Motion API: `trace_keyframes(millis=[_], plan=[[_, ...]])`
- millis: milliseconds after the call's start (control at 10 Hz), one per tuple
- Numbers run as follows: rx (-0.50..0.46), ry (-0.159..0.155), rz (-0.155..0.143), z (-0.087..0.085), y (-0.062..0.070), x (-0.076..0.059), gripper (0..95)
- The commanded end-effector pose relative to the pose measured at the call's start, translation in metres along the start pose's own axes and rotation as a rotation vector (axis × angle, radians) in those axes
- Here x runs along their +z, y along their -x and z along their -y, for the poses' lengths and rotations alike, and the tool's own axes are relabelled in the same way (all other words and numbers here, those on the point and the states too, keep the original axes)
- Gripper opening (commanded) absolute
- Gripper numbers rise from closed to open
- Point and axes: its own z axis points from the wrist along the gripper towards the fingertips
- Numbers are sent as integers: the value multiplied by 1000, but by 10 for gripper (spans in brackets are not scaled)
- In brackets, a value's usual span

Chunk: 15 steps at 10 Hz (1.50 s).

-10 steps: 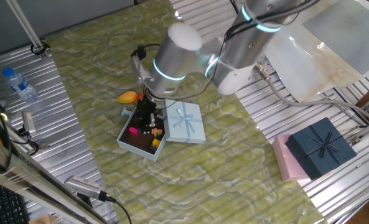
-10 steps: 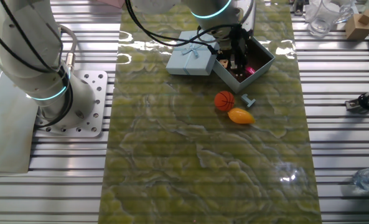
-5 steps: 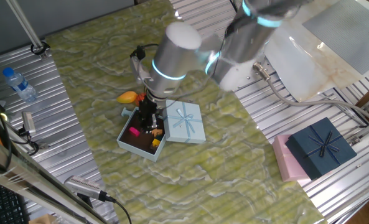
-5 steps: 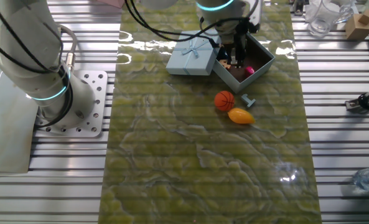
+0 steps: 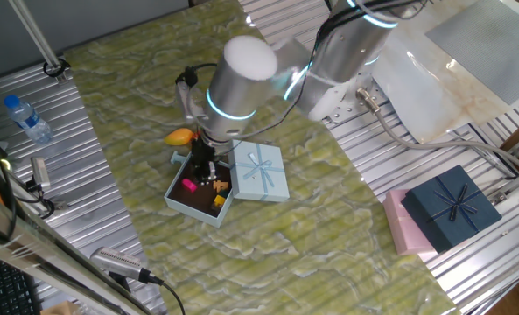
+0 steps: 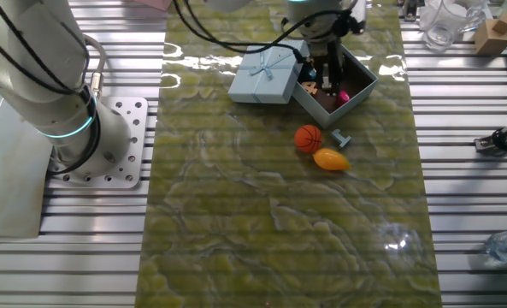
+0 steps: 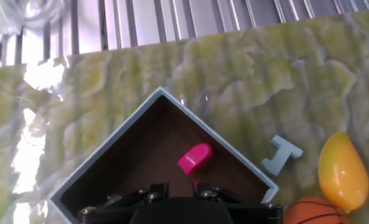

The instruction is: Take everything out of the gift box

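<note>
The gift box [image 5: 182,199] stands open on the green mat, its dark brown inside up. Its pale-blue lid [image 5: 261,171] with a bow lies against its side. My gripper [image 5: 210,175] hangs over the inside of the box [image 6: 362,79]. In the hand view only the finger [image 7: 158,189] bases show, with a narrow gap. A magenta piece [image 7: 195,158] lies on the box floor just ahead of them. Small orange and yellow bits [image 5: 218,200] lie in the box too. Outside the box lie the orange basketball [image 6: 309,138], the mango-like fruit [image 6: 331,159] and a pale-blue T-shaped piece [image 6: 342,137].
A dark navy box with a bow [image 5: 452,208] sits on a pink box [image 5: 405,229] at the mat's far side. A water bottle [image 5: 27,118] stands on the metal slats. Cables and tools line the table edge.
The arm has shifted a little and the gripper has risen slightly over the box. The toys inside and outside the box have stayed put.
</note>
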Motion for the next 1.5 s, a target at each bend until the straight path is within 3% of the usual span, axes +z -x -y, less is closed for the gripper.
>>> trace_keyframes(millis=[100,500,600,700,800,1000,1100,1300,1400,1500], plan=[[-16,37,-29,-6,-2,-1,190],[-35,20,-156,-6,-2,-1,190],[-43,16,-185,-6,-2,-1,0],[-70,13,-232,-6,-2,-1,0],[-81,8,-251,-6,-2,-1,0],[-80,1,-261,-6,-2,-1,0],[-79,6,-251,-6,-2,-1,0],[-110,29,-261,-6,-2,-1,0],[-118,27,-295,-6,-2,-1,0],[-120,25,-311,-6,-2,-1,0]])
